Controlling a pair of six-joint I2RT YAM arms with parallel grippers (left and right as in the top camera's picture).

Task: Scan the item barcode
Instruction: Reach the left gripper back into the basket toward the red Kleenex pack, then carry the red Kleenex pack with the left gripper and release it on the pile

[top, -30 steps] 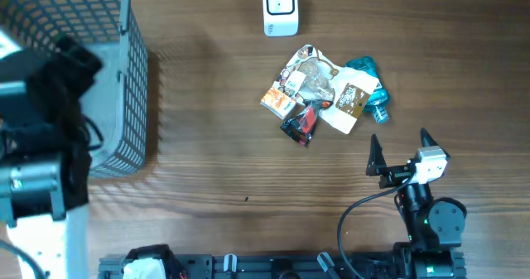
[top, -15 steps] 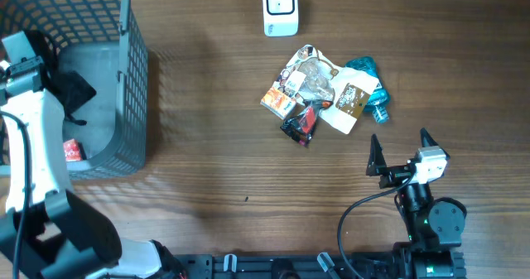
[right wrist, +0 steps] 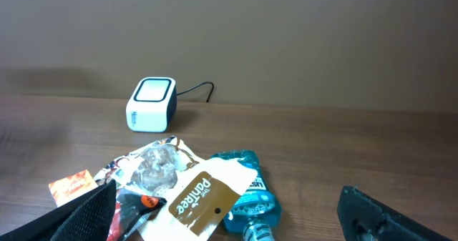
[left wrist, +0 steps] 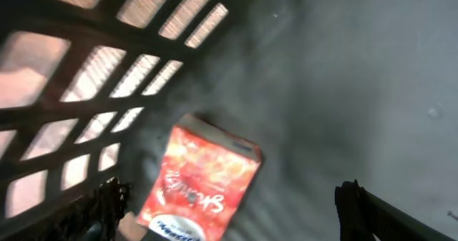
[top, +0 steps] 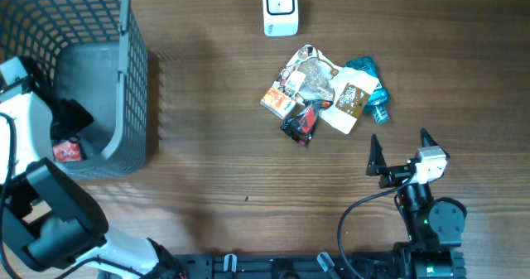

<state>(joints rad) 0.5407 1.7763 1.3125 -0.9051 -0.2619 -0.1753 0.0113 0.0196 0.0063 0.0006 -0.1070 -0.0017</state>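
We see a grey mesh basket [top: 137, 105] standing at about nine to ten o'clock on the brown wood-grain tabletop [top: 232, 163], its lattice wall upright. Past the tabletop's twelve o'clock edge we see a plain brownish wall [right wrist: 300, 41].

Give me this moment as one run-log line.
left gripper: inside basket, jaws open | red packet: lying on basket floor, ungripped | right gripper: jaws open, empty

"Pantree" — on brown pouch [right wrist: 192, 196].
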